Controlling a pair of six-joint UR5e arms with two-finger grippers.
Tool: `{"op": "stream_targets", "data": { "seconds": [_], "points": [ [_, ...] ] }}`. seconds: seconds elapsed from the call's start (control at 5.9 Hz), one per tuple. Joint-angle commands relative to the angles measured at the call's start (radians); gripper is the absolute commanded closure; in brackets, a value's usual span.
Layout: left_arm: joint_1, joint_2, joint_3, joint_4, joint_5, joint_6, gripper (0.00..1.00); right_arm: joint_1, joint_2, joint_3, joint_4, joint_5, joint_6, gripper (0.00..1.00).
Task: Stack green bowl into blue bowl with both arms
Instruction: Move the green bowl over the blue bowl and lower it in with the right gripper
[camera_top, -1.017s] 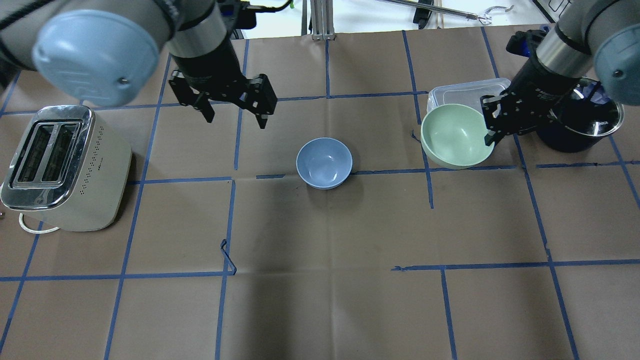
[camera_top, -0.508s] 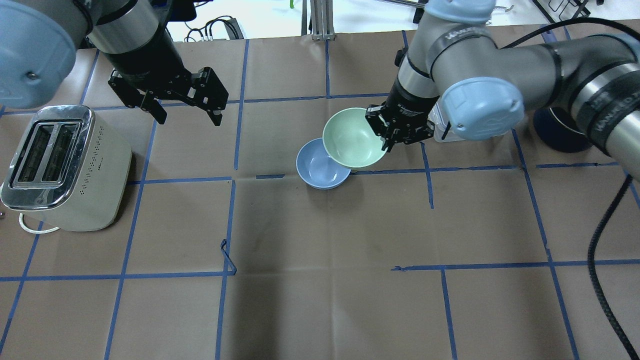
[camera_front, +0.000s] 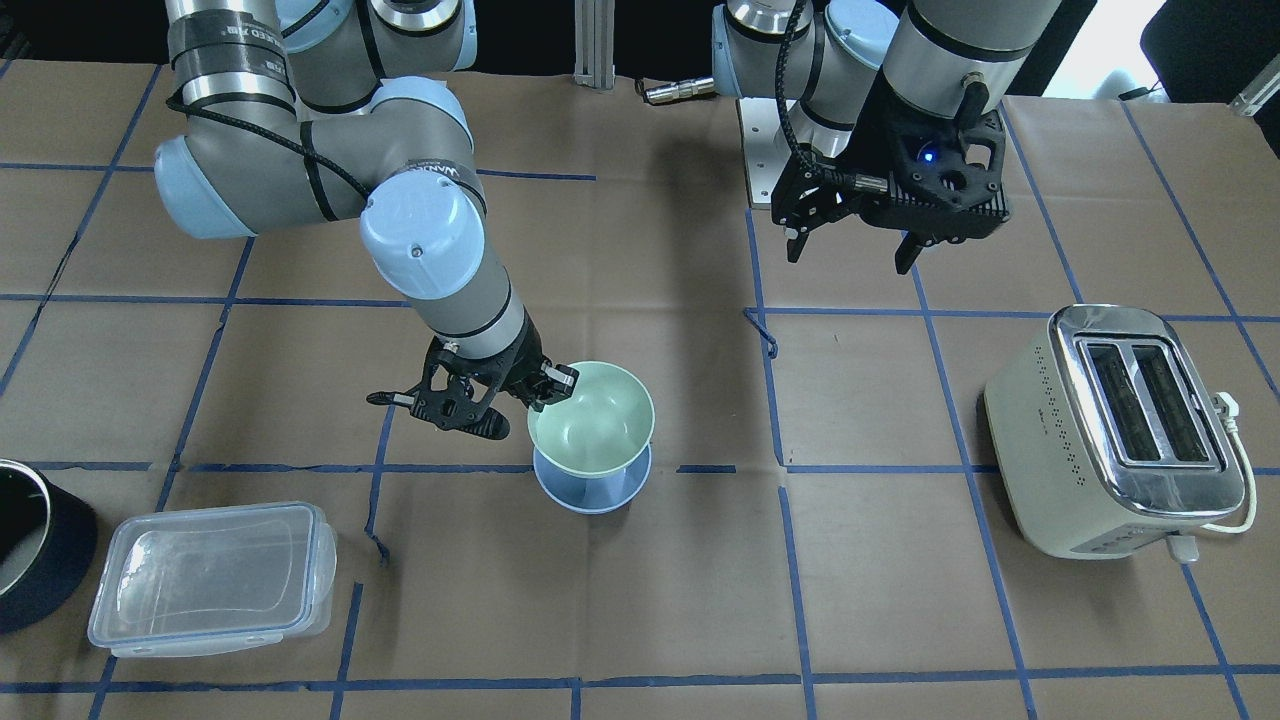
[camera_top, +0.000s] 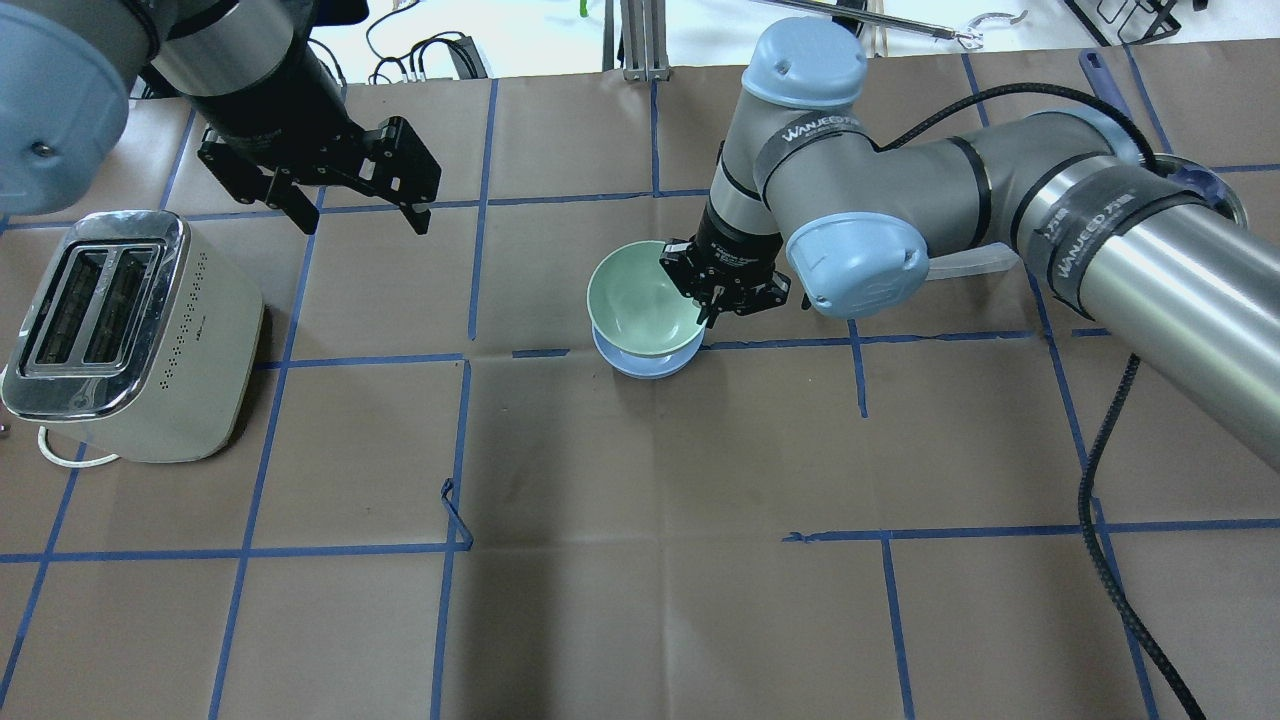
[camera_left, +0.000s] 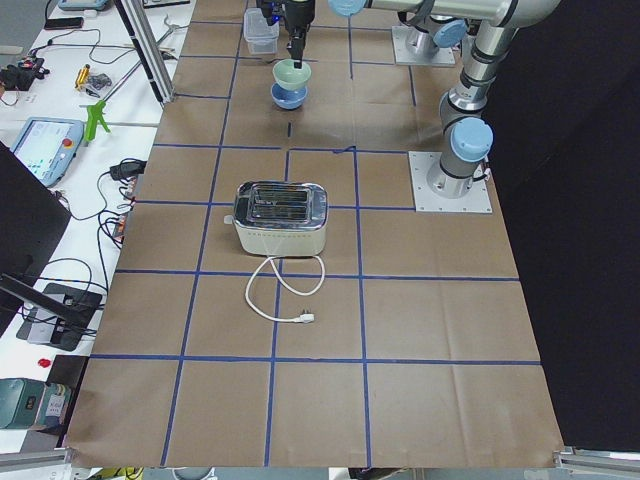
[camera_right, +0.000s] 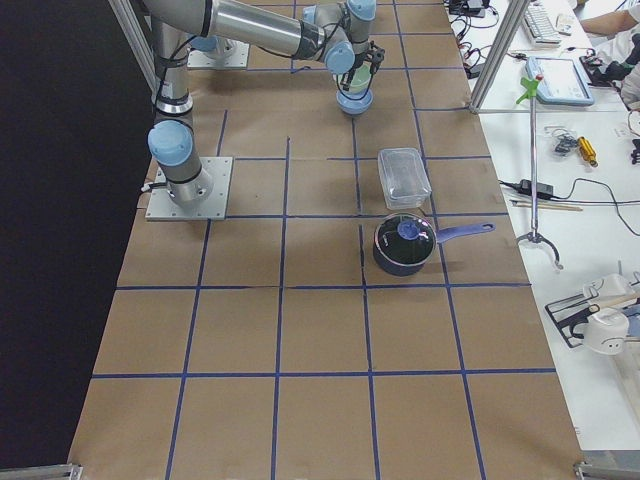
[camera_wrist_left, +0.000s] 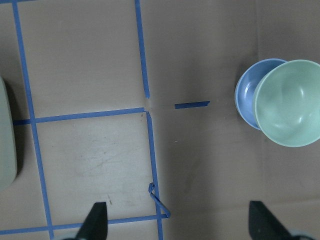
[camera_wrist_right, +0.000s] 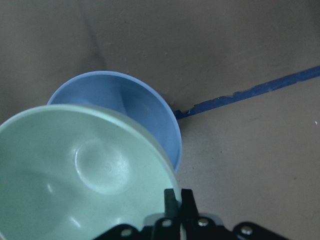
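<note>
My right gripper (camera_top: 703, 300) is shut on the right rim of the green bowl (camera_top: 638, 300) and holds it upright directly over the blue bowl (camera_top: 645, 364). Only a crescent of the blue bowl's rim shows under it. In the front view the green bowl (camera_front: 592, 420) sits low over the blue bowl (camera_front: 590, 497); I cannot tell if they touch. The right wrist view shows the fingers (camera_wrist_right: 172, 199) pinching the green rim (camera_wrist_right: 85, 170) with the blue bowl (camera_wrist_right: 125, 100) behind. My left gripper (camera_top: 362, 222) is open and empty, high at the far left, well away from the bowls.
A cream toaster (camera_top: 120, 330) stands at the left edge with its cord on the table. A clear lidded container (camera_front: 210, 575) and a dark pot (camera_front: 30, 540) sit on my right side. Blue tape lines grid the brown table cover (camera_top: 660, 560).
My right arm has carried the green bowl leftward from beside the container to right over the blue bowl. My left gripper has barely moved at the far left, still open.
</note>
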Motion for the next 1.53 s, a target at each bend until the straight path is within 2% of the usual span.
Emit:
{"op": "stream_targets", "data": {
  "seconds": [0.0,0.51,0.68,0.85,1.19,1.36],
  "points": [
    [0.003,0.005,-0.001,-0.005,0.002,0.003,0.02,0.001,0.040,0.002,-0.034,-0.004,-0.002,0.94],
    [0.003,0.007,-0.001,-0.014,0.002,0.002,0.02,0.001,0.067,0.001,-0.079,-0.008,0.000,0.93],
    [0.003,0.008,-0.001,-0.017,0.004,0.000,0.02,0.001,0.067,0.002,-0.082,-0.002,0.003,0.65],
    [0.005,0.010,0.002,-0.043,0.002,0.000,0.02,0.000,0.067,-0.004,-0.082,-0.002,-0.002,0.01],
    [0.012,0.008,0.005,-0.042,-0.001,-0.003,0.02,-0.026,0.019,-0.050,-0.029,-0.002,0.001,0.00],
    [0.015,0.008,0.003,-0.042,-0.001,-0.003,0.02,-0.037,-0.036,-0.076,0.081,-0.004,-0.006,0.00]
  ]
}}
